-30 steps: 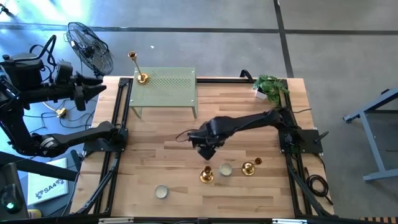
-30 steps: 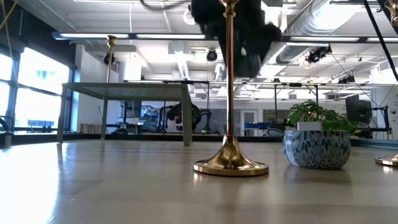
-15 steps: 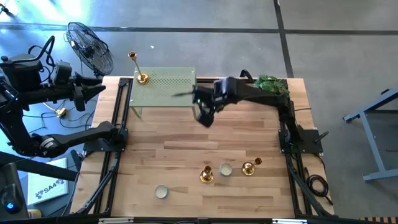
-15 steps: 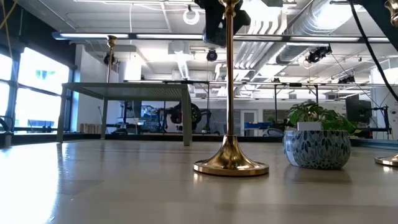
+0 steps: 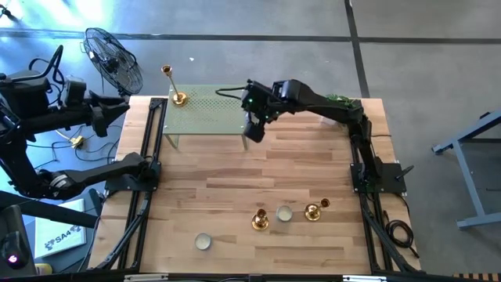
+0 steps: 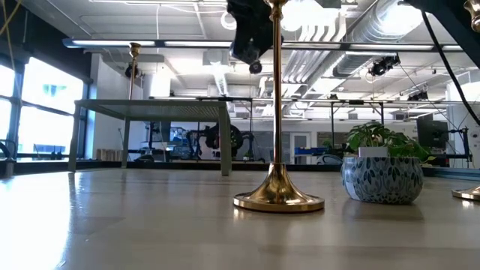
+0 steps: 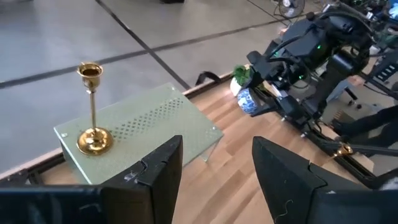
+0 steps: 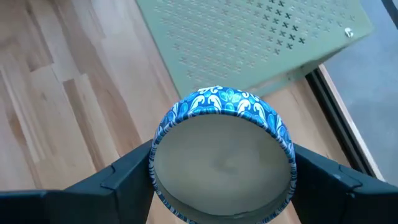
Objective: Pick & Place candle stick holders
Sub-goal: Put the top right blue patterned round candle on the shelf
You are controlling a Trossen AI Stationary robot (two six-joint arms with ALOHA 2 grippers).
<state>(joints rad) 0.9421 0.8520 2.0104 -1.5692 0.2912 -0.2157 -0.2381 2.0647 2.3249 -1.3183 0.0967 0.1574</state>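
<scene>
Right wrist view: right gripper (image 8: 222, 186) jaws clamp a blue-patterned cup (image 8: 222, 155); left gripper (image 7: 214, 171) jaws apart.

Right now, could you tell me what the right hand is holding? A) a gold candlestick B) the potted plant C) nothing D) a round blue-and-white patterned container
D: the right wrist view shows the right hand with its fingers on either side of a round blue-and-white container, over the table beside the green perforated stand; the candlesticks are elsewhere.

Wooden table (image 5: 235, 180) with green stand (image 5: 205, 110), plant pot (image 5: 338, 110), three candlesticks (image 5: 286, 214).
</scene>
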